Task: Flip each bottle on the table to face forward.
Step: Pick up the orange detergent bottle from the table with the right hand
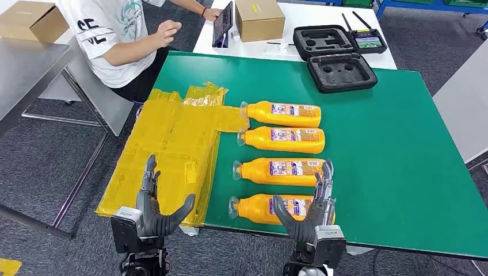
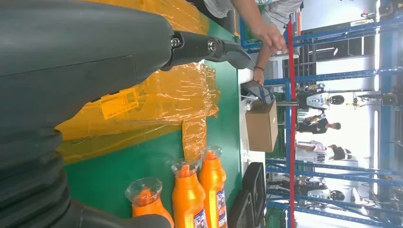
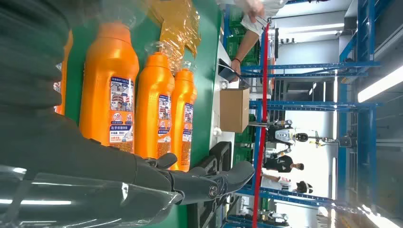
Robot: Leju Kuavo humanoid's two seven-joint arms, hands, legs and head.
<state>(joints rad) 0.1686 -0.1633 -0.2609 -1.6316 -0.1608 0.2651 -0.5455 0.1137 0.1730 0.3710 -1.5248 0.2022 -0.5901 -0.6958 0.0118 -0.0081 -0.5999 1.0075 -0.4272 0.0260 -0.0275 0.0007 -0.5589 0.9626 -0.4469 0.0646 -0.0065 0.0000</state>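
**Right hand poised at the nearest bottle, nothing gripped yet**

The green tabletop (image 1: pixel 403 149) carries everything, with a crumpled sheet of yellow plastic (image 1: pixel 172 149) spread over its left side and hanging past the near edge. A person in a white shirt (image 1: pixel 115 34) sits at the far left corner, and a black foam case (image 1: pixel 339 72) lies open at the back.

Four orange bottles lie on their sides in a column down the middle, long axes running left to right, clear caps toward the yellow plastic, labels showing upward. From far to near: the first bottle (image 1: pixel 282 114), the second bottle (image 1: pixel 283 140), the third bottle (image 1: pixel 279 171) and the nearest bottle (image 1: pixel 259 208).

The right hand (image 1: pixel 311 213) hovers at the base end of the nearest bottle, fingers (image 1: pixel 325 178) spread apart and upright, holding nothing; whether it touches the bottle cannot be told. The left hand (image 1: pixel 155 210) is likewise open and empty, sitting over the yellow plastic, well apart from the caps.

The right hand looks the nearer, and the bottle's long axis runs across its palm, but a reach out over the farther bottles seems the likely next step
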